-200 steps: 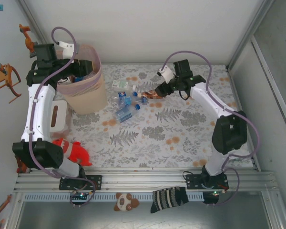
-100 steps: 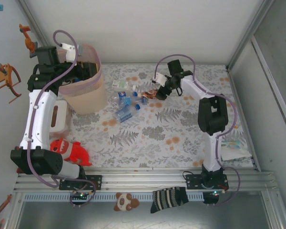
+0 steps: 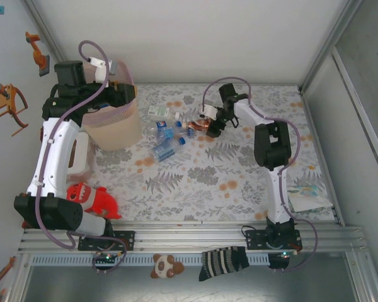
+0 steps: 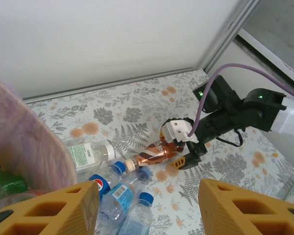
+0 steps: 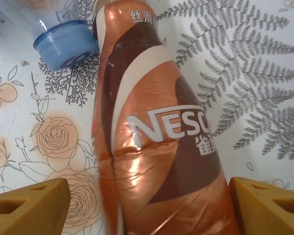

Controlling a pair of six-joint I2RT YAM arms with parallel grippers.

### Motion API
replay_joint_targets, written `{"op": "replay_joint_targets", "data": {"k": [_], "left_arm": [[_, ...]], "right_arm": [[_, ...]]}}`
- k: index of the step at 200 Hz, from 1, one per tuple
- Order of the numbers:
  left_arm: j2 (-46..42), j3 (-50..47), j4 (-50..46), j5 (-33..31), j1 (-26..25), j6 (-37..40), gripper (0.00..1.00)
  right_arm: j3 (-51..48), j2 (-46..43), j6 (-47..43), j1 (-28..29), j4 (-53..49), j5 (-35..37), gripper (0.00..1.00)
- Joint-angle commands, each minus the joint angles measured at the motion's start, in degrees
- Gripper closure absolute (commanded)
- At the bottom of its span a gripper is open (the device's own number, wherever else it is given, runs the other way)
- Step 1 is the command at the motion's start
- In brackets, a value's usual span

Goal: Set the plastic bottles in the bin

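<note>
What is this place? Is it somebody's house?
Probably not a house: it looks like a robot test booth. Plain white panels wall it in, two robot arms are bolted to a rail, and bottles and a bin sit on a flowered tablecloth.

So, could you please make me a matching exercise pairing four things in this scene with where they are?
Things:
1. brown bottle
2. bin
3. red toy shark
4. striped sock

Places:
A. on the metal rail at the near edge
B. far left of the mat
C. straddled by the right gripper
D. near left of the mat

Pairs: 1-C, 2-B, 3-D, 4-A
</note>
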Motion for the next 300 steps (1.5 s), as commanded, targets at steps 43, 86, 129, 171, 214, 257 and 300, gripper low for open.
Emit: {"op": "replay_joint_targets", "data": {"k": [43, 86, 129, 171, 214, 257, 300], "left_arm": [[-0.1, -0.8, 1.8, 1.6, -0.7, -1.5, 0.45], [-1.4, -2.2, 3.4, 1.7, -1.1, -3.4, 0.46], [-3.3, -5.0, 8.0, 2.9, -1.8, -8.0, 0.45], [-6.1, -10.5, 19.0, 4.8, -3.1, -15.5, 0.42], [-6.9, -12.9, 27.7, 6.1, -5.9, -22.6, 0.39], [-5.3, -11.4, 31.8, 6.5, -12.1, -25.9, 0.35], [-1.2, -7.5, 33.3, 6.6, -17.6, -28.2, 0.33]], "right_arm": [[0.3, -0.5, -1.1, -1.1, -1.9, -1.3, 0.33], [-4.8, -5.7, 1.6, -2.1, 0.8, -2.7, 0.47], [-10.6, -12.3, 5.4, -2.9, 3.5, -4.1, 0.49], [-19.4, -22.6, 15.2, -3.5, 12.6, -10.7, 0.49], [-30.8, -34.4, 30.7, -3.5, 30.3, -19.1, 0.51], [-38.9, -43.3, 41.3, -2.6, 44.4, -24.0, 0.53], [-41.2, -48.9, 42.6, -0.4, 47.1, -27.1, 0.53]]}}
